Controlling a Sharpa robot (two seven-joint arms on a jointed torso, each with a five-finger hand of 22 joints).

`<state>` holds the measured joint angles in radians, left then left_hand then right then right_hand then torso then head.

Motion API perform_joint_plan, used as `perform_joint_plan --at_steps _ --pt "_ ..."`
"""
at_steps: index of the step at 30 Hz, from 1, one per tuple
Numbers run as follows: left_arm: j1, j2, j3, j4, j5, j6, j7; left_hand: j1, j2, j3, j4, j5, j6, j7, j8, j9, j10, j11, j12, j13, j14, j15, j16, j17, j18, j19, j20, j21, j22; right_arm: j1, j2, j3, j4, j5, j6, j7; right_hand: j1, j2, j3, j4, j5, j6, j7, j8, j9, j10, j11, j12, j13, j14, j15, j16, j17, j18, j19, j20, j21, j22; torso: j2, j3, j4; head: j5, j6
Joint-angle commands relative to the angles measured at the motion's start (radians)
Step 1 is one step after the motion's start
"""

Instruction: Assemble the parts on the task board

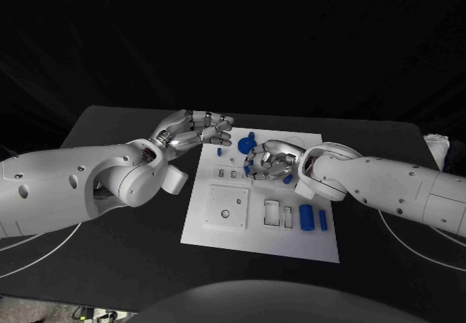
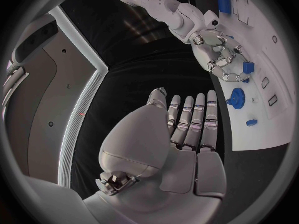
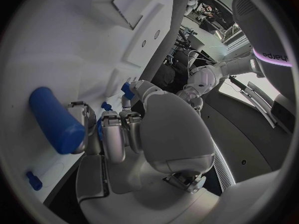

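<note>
White task board (image 1: 254, 232) flat mid-table on black table (image 1: 126, 269); both hands over its far end.

Left hand (image 1: 199, 129) poised above far-left corner of board, fingers straight and side by side in left wrist view (image 2: 193, 124), nothing held. Right hand (image 1: 269, 160) down on upper middle of board, fingers curled in over a small blue part (image 1: 287, 179); whether actually pinched or only touched: cannot tell. Blue round knobbed part (image 1: 246, 142) seated near far edge, between the two hands, just beside right hand. Small blue peg (image 1: 219, 152) close to far-left edge. Two blue cylinders lying at right side of board: larger (image 1: 307, 217) and thinner (image 1: 323, 220) side by side, well apart from both hands. Grey recessed block (image 1: 227, 207) at left-centre, slotted pockets (image 1: 279, 214) beside it.
</note>
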<state>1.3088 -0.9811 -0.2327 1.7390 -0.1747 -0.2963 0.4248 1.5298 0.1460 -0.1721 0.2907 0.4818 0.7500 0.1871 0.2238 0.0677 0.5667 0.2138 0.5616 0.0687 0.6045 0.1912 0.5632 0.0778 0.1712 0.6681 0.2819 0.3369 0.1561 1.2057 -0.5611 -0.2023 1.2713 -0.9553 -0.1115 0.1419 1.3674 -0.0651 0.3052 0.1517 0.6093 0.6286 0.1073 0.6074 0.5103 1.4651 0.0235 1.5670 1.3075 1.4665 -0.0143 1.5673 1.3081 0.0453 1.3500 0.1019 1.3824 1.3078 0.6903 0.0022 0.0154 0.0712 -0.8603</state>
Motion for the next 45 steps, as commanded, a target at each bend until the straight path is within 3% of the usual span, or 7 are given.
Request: perform_joint_plan --at_steps 1,19,31,36,45 --pt "0.0 0.002 0.001 0.002 0.002 0.01 0.005 -0.002 0.009 0.001 0.002 0.004 0.002 0.005 0.007 -0.001 0.0 0.009 0.005 -0.001 0.0 0.007 0.005 -0.001 -0.013 0.009 -0.001 0.0 0.0 -0.002 0.003 0.0 -0.003 -0.018 0.028 -0.014 -0.006 -0.001 0.001 -0.005 -0.004 0.008 0.001 -0.003 -0.001 0.106 0.007 0.004 0.263 0.094 0.005 -0.003 0.254 0.011 -0.004 0.0 -0.004 0.187 0.0 0.0001 0.0002 0.001 -0.001" --pt "0.0 0.004 0.001 0.0 0.002 0.014 0.004 -0.002 0.01 0.001 0.002 0.004 0.002 0.006 0.007 -0.001 0.001 0.01 0.006 -0.001 0.0 0.007 0.006 -0.001 -0.014 0.009 -0.001 0.001 0.0 -0.007 0.011 0.0 -0.019 -0.02 0.041 -0.031 -0.005 -0.002 0.007 -0.018 -0.015 0.008 0.002 -0.025 -0.014 0.106 0.009 0.004 0.263 0.085 0.006 -0.008 0.247 0.014 -0.018 0.001 -0.015 0.183 0.0 -0.0001 0.0001 0.002 -0.007" --pt "-0.001 0.003 0.001 -0.002 0.002 0.016 0.004 -0.002 0.01 0.001 0.002 0.004 0.002 0.006 0.007 -0.001 0.001 0.01 0.006 -0.001 0.0 0.007 0.006 -0.001 -0.014 0.009 -0.001 0.001 0.0 -0.007 0.011 0.0 -0.019 -0.026 0.047 -0.029 -0.007 -0.003 0.008 -0.043 -0.097 0.008 0.003 -0.081 -0.046 0.106 0.01 0.004 0.263 0.081 0.008 -0.01 0.244 0.015 -0.022 0.005 -0.021 0.182 0.0 -0.0002 -0.0001 0.002 -0.009" --pt "-0.001 0.003 0.001 -0.002 0.002 0.016 0.004 -0.002 0.01 0.001 0.002 0.004 0.002 0.006 0.007 -0.001 0.001 0.01 0.006 -0.001 0.0 0.007 0.006 -0.001 -0.014 0.009 -0.001 0.001 0.0 -0.007 0.011 0.0 -0.019 -0.032 0.049 -0.028 -0.007 -0.003 0.002 -0.056 -0.153 0.011 0.001 -0.102 -0.055 0.106 0.009 0.004 0.263 0.079 0.007 -0.011 0.242 0.016 -0.023 0.005 -0.024 0.181 0.0 -0.0002 -0.0004 0.003 -0.011" --pt "-0.001 0.003 0.001 -0.002 0.002 0.015 -0.001 -0.004 0.011 0.0 0.003 0.004 0.002 0.007 0.008 -0.001 0.001 0.01 0.006 -0.001 -0.001 0.007 0.007 -0.002 -0.014 0.009 -0.001 0.001 0.0 -0.008 0.011 0.0 -0.021 -0.037 0.052 -0.021 -0.005 -0.008 -0.006 -0.066 -0.189 0.002 -0.002 -0.118 -0.062 0.106 0.008 0.004 0.263 0.075 0.008 -0.014 0.239 0.017 -0.028 0.005 -0.031 0.179 0.0 0.0 -0.0004 0.001 -0.012"
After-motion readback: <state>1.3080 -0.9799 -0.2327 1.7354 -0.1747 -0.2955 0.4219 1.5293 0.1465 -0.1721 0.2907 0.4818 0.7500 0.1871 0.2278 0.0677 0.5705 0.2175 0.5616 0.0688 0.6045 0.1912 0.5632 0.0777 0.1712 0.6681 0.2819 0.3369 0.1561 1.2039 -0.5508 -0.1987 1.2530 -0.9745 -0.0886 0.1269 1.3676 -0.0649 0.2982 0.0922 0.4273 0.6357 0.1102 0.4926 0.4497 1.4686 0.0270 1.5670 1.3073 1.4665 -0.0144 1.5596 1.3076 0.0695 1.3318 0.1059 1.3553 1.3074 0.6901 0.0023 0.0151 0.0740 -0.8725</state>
